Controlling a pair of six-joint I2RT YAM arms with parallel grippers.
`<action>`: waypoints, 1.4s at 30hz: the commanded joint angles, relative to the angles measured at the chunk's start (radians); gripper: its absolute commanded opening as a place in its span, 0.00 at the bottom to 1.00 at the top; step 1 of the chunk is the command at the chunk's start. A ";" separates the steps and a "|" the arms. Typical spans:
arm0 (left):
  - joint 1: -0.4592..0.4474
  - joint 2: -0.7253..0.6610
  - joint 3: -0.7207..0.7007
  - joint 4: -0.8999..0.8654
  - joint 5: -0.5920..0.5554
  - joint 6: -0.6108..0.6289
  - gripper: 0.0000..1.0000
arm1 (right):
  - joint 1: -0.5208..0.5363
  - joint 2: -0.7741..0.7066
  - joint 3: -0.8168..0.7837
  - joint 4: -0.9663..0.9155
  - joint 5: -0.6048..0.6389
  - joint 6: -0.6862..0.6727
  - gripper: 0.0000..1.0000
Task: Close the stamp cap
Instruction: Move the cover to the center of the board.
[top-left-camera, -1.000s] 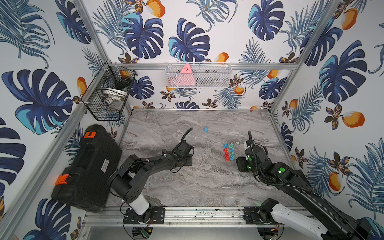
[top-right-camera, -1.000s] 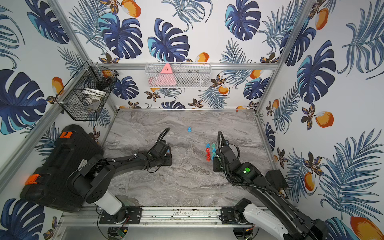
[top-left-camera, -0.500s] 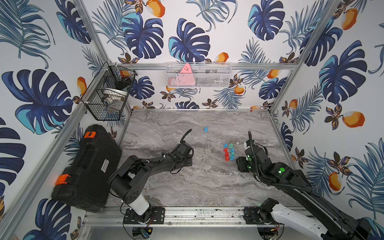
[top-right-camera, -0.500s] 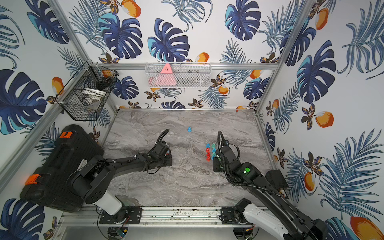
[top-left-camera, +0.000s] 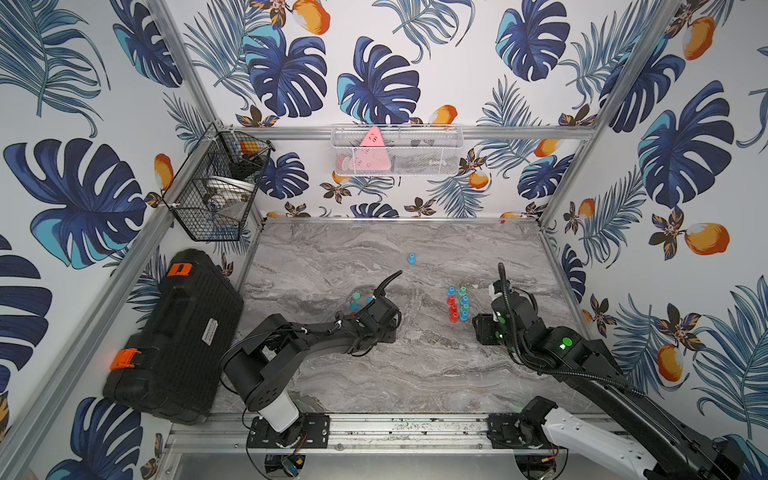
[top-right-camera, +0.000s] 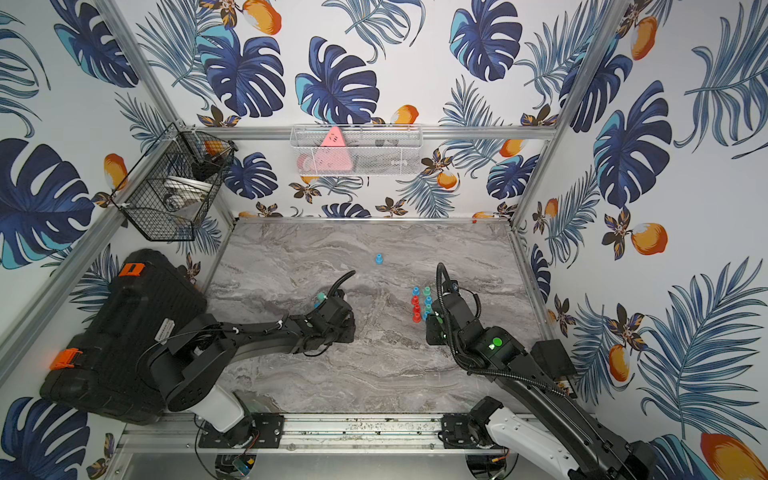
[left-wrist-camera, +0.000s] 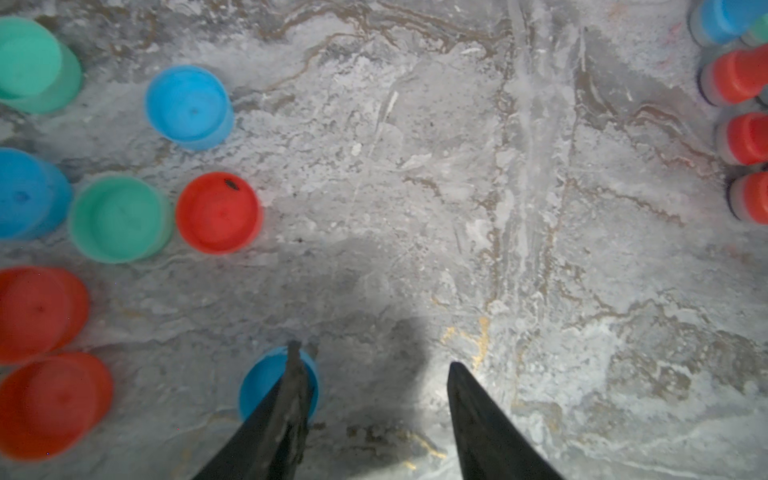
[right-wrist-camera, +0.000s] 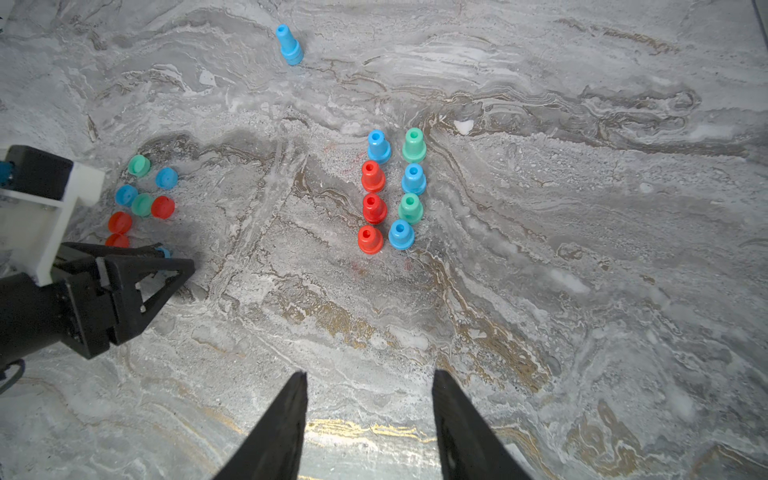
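At the left: loose caps (left-wrist-camera: 120, 218) bunched on the worktop (left-wrist-camera: 415, 166). Next, left claw (left-wrist-camera: 373, 353), half parted, gripping nothing, set with one side over a blue cap (left-wrist-camera: 259, 386) rather than astride it. Could shove that cap sideways or pinch only its rim on closing; might also nudge the red caps (left-wrist-camera: 41, 311) close by. Further right: open stamps (right-wrist-camera: 412, 178) upright in two tight rows, well apart from the caps. Could topple neighbours when picking one. At the right, right claw (right-wrist-camera: 370, 373), moderately parted, empty, above bare worktop. Risk too of mismatching cap and stamp colours.
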 joint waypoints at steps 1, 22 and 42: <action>-0.031 0.018 0.001 -0.055 0.028 -0.038 0.58 | 0.007 -0.004 0.002 -0.009 0.021 0.014 0.52; -0.168 0.160 0.127 -0.030 0.034 -0.059 0.58 | 0.036 -0.022 0.004 -0.020 0.057 0.025 0.52; -0.176 0.258 0.275 -0.077 0.028 -0.019 0.57 | 0.051 -0.026 0.005 -0.027 0.072 0.029 0.52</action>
